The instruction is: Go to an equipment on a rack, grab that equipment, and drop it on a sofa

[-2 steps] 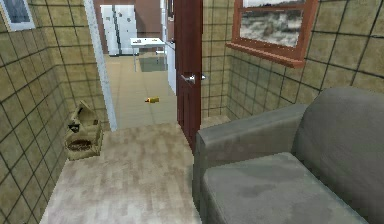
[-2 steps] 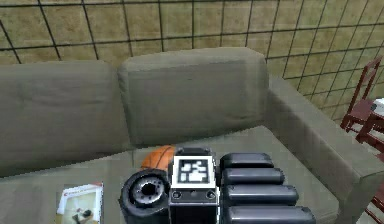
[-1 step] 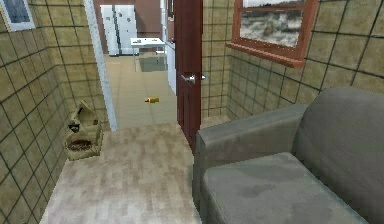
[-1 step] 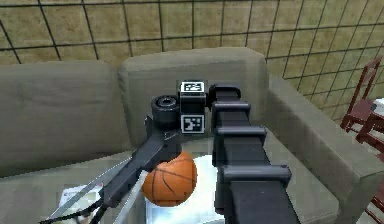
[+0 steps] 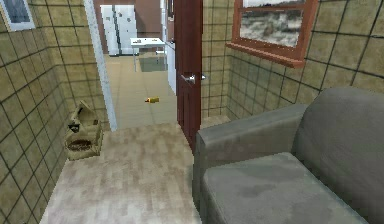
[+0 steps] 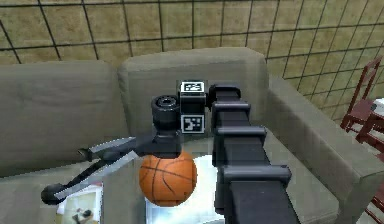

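Note:
An orange basketball (image 6: 168, 178) sits just below my gripper's dark body, over the seat of a grey sofa (image 6: 60, 100). A white flat thing (image 6: 203, 172) lies on the cushion under the ball. My gripper (image 6: 68, 173) reaches left over the seat from the dark arm (image 6: 245, 150), its thin fingers (image 6: 105, 150) pointing down to the left. I cannot tell whether it holds anything. The same grey sofa (image 5: 290, 160) takes up the forward view's lower right.
A dark red door (image 5: 188, 70) stands ajar onto a room with a white fridge (image 5: 118, 28) and a table (image 5: 148, 44). A small yellow thing (image 5: 151, 100) lies on that floor. A brown object (image 5: 84, 135) sits by the tiled wall. A red-brown chair (image 6: 365, 95) stands beyond the sofa's arm.

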You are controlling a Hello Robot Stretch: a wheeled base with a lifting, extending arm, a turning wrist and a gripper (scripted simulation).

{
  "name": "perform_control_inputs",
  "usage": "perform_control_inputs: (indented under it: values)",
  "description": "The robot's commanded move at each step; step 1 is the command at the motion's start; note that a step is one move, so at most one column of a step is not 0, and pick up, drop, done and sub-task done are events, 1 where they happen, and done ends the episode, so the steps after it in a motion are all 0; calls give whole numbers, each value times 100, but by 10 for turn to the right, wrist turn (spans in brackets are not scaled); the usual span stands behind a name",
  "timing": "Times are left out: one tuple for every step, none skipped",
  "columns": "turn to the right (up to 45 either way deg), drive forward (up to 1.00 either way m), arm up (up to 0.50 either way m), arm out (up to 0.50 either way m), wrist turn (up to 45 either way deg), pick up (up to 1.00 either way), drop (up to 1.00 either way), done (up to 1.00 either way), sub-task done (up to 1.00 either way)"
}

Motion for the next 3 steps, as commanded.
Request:
perform_control_inputs:
  values:
    - [0,0,0,0,450,0,0,0,0]
    - [0,0,0,0,210,0,0,0,0]
    - [0,0,-32,0,0,0,0,0,0]
